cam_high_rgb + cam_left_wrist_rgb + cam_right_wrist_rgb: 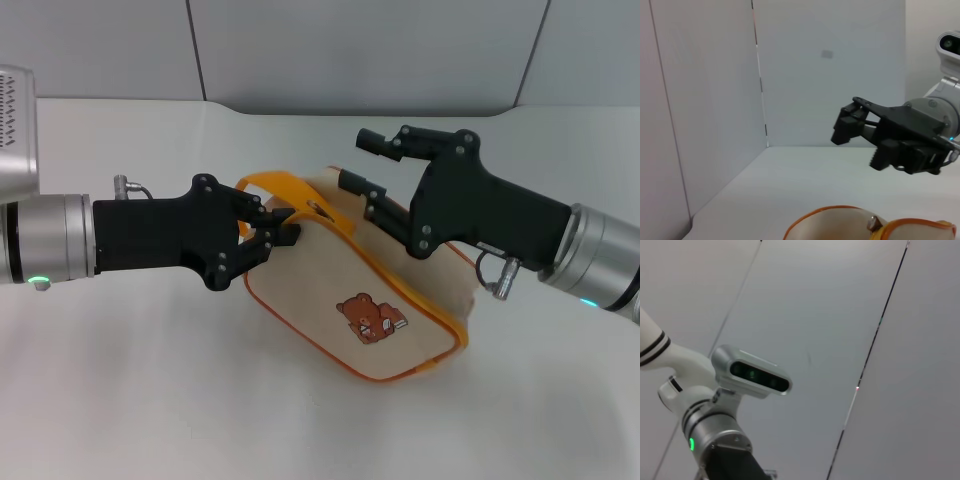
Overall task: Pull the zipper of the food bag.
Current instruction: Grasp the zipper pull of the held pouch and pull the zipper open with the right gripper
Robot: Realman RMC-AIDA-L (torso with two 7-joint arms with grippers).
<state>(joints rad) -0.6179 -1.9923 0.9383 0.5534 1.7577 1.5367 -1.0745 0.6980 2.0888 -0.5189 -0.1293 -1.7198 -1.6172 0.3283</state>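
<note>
Beige canvas trimmed in orange marks the food bag (350,300), which lies tilted on the white tabletop (150,400) between the two black grippers, its bear picture facing the head camera. At the bag's strap end, the left gripper (283,230) is pressed together on the bag's top corner, just beside the orange strap loop (275,185); whether it pinches the pull tab or only fabric is unclear. Over the bag's far upper edge, the right gripper (362,165) is spread, both fingers raised clear of the canvas.

From the left wrist camera, the bag's curved orange rim (827,212) shows at the frame's lower edge, with a small silvery tab of the zipper (872,223) sitting on it. Beyond the bag, the right gripper (860,137) hangs above the tabletop, its fingers apart.

From the right wrist camera, only wall panels and the left arm with its wrist camera (752,372) appear; the bag is out of sight.

Judging by this, both arms have closed in on the bag, but how far the zip line has travelled cannot be read; the pull itself looks largely ahead.
</note>
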